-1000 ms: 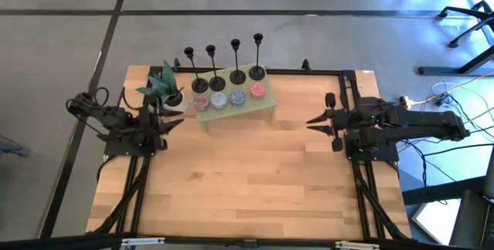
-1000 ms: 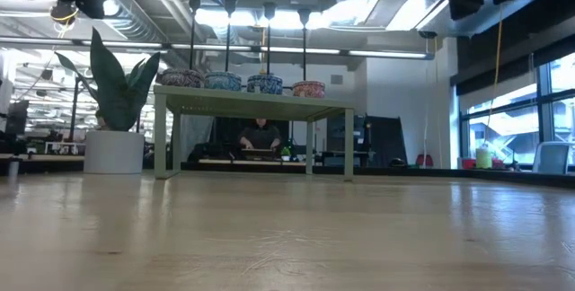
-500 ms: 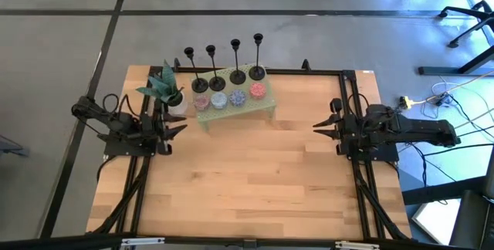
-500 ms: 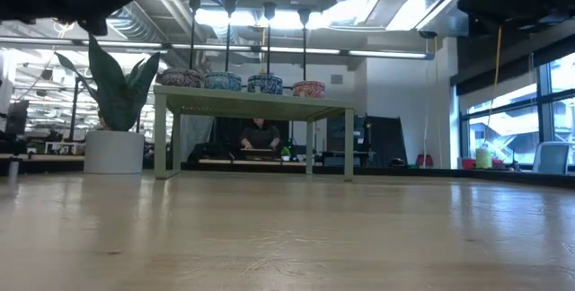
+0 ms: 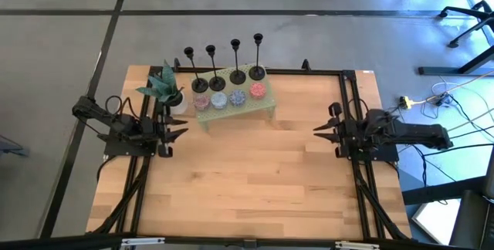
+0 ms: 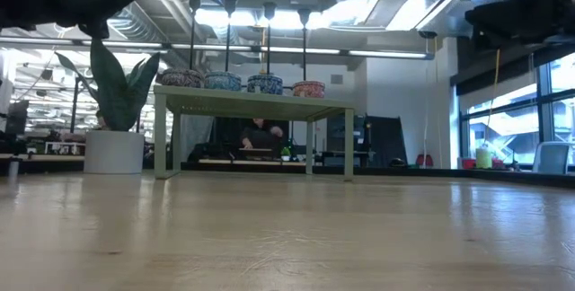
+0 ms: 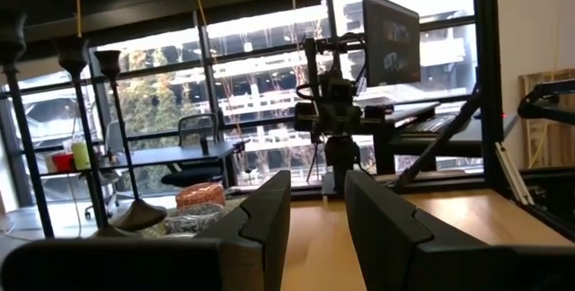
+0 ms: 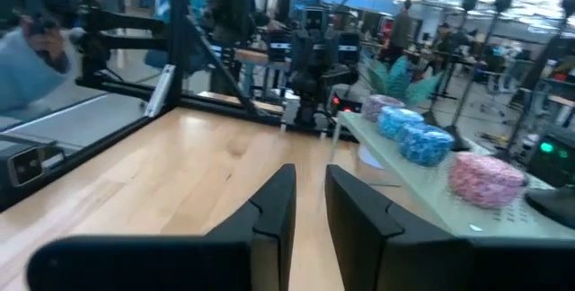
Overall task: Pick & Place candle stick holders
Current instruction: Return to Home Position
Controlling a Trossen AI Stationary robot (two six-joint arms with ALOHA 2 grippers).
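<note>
Candle stick holders (image 5: pixel 217 82): four slim black stems, round bases, on green shelf (image 5: pixel 266 103). Left tool (image 5: pixel 182 126) and right tool (image 5: pixel 318 129) narrowly parted, empty. Right arm drawn further back than earlier.

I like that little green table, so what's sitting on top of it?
On the green shelf stand four black candle stick holders in a row, with four round candles in front of them. The shelf top under them is full of small holes.
</note>
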